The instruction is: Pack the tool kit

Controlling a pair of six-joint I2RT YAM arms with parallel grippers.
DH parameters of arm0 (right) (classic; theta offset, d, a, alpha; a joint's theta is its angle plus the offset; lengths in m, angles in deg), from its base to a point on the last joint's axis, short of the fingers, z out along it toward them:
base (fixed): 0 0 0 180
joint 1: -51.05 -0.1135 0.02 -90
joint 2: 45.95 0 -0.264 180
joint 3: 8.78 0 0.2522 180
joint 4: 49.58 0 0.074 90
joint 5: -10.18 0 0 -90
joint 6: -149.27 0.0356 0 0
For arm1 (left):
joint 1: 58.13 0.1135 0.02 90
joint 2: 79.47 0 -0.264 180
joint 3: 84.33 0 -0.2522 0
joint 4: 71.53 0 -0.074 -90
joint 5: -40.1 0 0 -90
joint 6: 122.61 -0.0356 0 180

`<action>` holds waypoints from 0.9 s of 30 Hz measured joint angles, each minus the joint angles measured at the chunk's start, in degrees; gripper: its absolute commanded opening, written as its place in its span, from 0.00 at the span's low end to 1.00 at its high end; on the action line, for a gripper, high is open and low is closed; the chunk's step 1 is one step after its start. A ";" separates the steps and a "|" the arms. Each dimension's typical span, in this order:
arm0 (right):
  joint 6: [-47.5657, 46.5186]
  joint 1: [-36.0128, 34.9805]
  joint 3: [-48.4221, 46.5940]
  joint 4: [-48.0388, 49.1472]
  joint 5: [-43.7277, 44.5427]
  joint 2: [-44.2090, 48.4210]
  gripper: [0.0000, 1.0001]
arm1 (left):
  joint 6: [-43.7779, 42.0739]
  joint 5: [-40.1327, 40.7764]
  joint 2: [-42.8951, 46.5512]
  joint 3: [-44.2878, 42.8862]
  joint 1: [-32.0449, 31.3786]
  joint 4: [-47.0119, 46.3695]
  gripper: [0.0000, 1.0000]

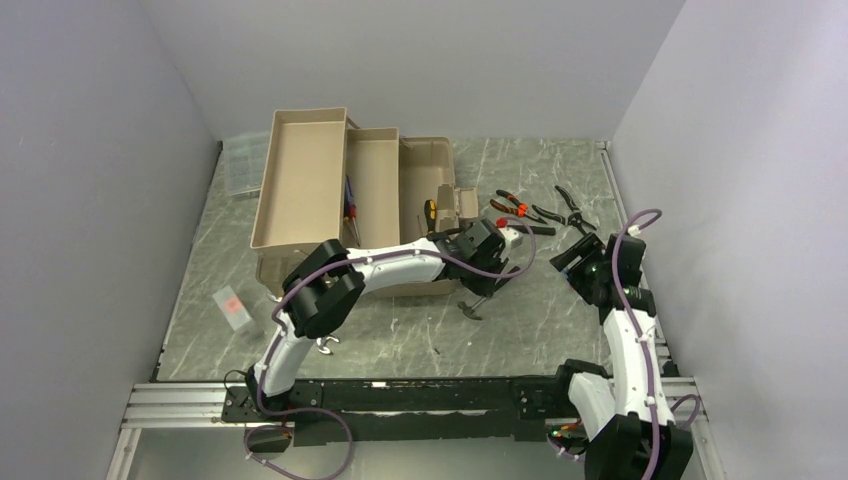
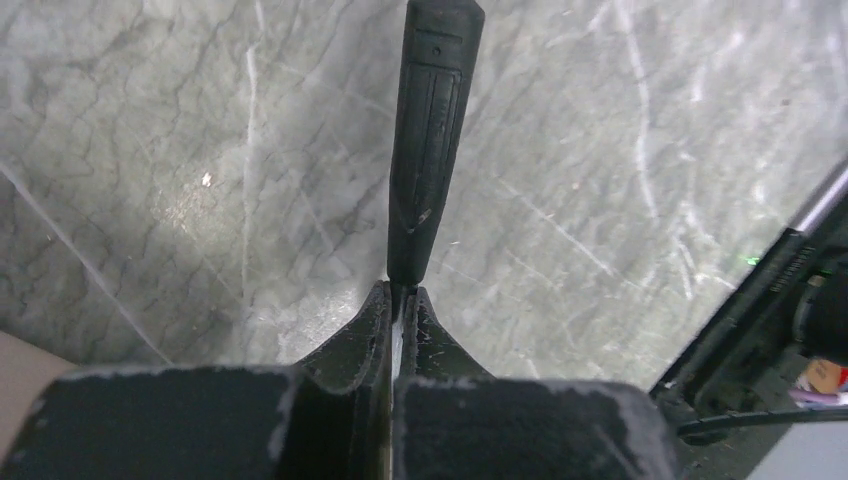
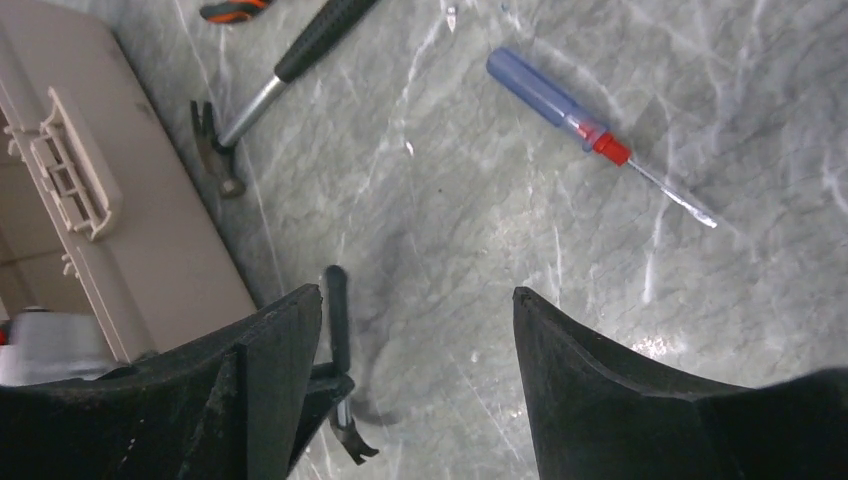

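Observation:
The tan toolbox (image 1: 330, 190) stands open at the back left, its trays folded out; its latched end (image 3: 130, 230) also shows in the right wrist view. My left gripper (image 2: 400, 295) is shut on the steel shaft of a hammer (image 2: 430, 130), whose black handle points away from the fingers. From above, that hammer (image 1: 474, 305) hangs by the toolbox's front right corner under my left gripper (image 1: 488, 283). My right gripper (image 3: 415, 300) is open over bare table, right of the held hammer (image 3: 338, 320). A second hammer (image 3: 270, 80) lies by the toolbox.
A blue and red screwdriver (image 3: 570, 110) lies on the table. Red-black pliers (image 1: 510, 207) and black pliers (image 1: 572, 205) lie at the back right. A clear organiser (image 1: 245, 165) sits at the back left, and a small clear case (image 1: 233, 308) at the front left.

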 measured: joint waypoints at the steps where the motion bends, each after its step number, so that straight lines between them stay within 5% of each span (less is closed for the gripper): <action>1: -0.07 0.00 0.52 0.15 -0.87 0.15 0.72 | -0.02 -0.63 0.44 0.00 0.13 -0.39 0.00; 16: 1.75 0.00 18.25 17.99 -21.81 6.16 0.66 | 0.61 -4.83 2.69 0.00 0.66 -2.64 0.00; 20: 0.85 0.00 17.35 17.44 -19.82 7.17 0.70 | 0.85 -5.18 2.69 0.00 0.66 -2.69 0.02; 27: 0.33 0.00 8.74 8.39 -8.28 -2.32 0.68 | 0.79 -4.92 3.10 1.49 0.61 -4.07 0.24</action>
